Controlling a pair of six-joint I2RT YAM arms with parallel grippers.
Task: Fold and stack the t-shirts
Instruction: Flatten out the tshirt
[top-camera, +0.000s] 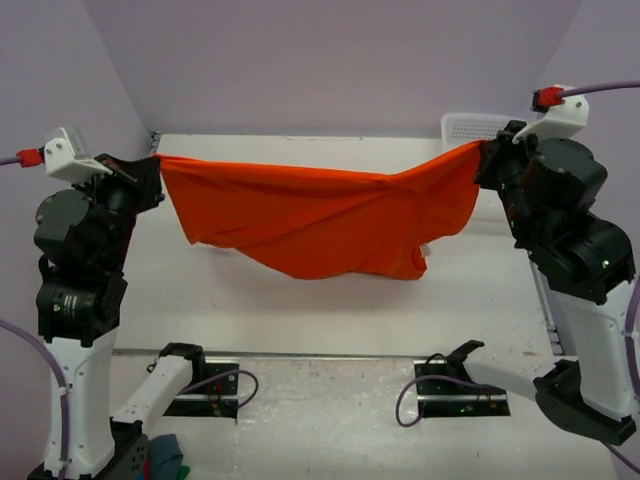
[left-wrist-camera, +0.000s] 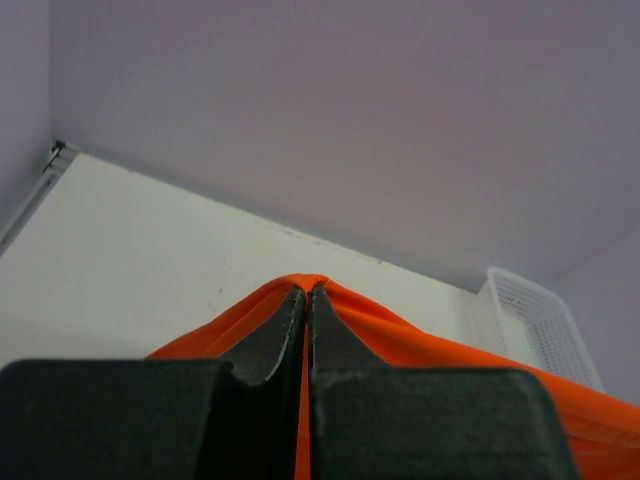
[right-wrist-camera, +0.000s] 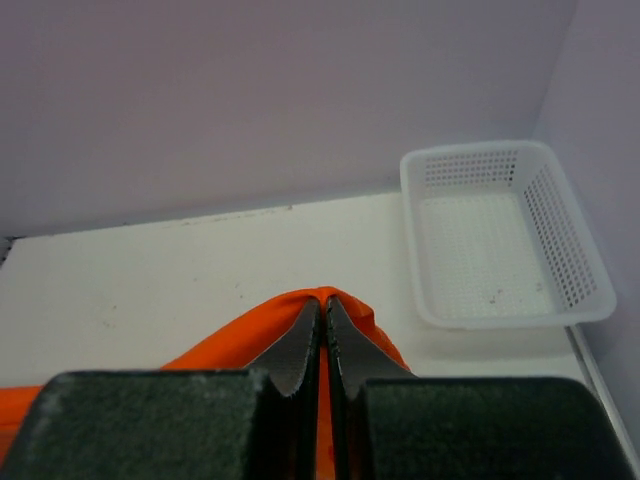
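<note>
1. The left pincer is clamped tight on a pinch of orange cloth. Its wrist view shows the two jaws pressed together with the fabric bunched over the tips.
2. The right pincer is shut the same way on another pinch of the same cloth.
3. The t-shirt hangs between the two grips. It is raised above the worktop and stretches from near the left edge to near the right edge, over the far half.
4. Its top line sags in the middle and the body droops in loose diagonal folds. The overhead view does not show whether the lowest hem brushes the worktop.
5. A white basket sits in the far right corner, just behind the right pincer, with nothing visible in it.
6. Judging by this, the task is at an early stage. One shirt is lifted and spread, but no fold has been made in it and no folded stack can be seen anywhere.
7. The shirt is yet to be laid flat, folded and stacked, along with any other shirts.
</note>
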